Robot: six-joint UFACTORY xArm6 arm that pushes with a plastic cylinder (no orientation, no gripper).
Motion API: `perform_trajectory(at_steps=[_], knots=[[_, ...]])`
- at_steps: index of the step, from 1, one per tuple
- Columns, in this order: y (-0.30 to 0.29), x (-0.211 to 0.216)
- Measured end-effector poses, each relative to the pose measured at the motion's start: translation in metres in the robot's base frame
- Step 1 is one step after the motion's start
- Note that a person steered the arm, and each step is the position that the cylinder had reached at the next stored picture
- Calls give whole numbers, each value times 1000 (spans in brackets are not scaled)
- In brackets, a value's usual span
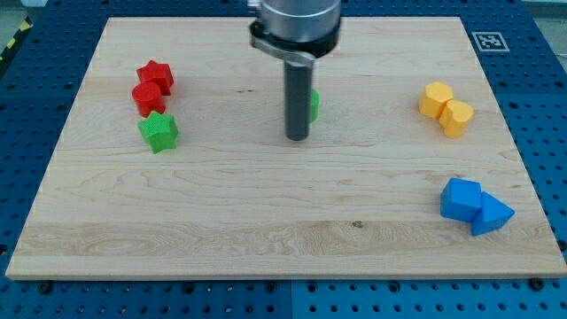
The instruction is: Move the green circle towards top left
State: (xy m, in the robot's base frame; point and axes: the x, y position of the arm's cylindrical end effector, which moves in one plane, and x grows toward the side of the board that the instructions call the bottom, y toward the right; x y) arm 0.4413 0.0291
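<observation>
Right now you are looking at my tip (297,137) planted near the middle of the wooden board (266,221), slightly toward the far side, with the thick dark rod rising straight up into the arm's grey collar at the view's top. You have no claw to check on this rig, so there is nothing open or closed to report; the rod simply ends in that blunt tip. Just to the right of the rod you can see only a thin sliver of the green circle (314,105), the rest hidden behind the rod, so you cannot tell from this view whether the rod touches it, and its round shape is not really readable either. Over on the far left you will find a red star (157,75) with a second red block (146,96), rounder in outline, pressed against its near side, and a green star (159,131) just nearer than those two, close beside them. On the right, at about the same depth as my tip, two yellow blocks (446,109) sit touching each other. Nearer to you on the right, two blue blocks (474,206) rest against one another close to the board's right edge, the right-hand one looking wedge-shaped.
</observation>
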Motion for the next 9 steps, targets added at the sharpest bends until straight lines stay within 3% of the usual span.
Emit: perform_trajectory(at_steps=[1,2,6,9], knots=[[47,-7],[54,-10],[17,-32],[-50,-68]])
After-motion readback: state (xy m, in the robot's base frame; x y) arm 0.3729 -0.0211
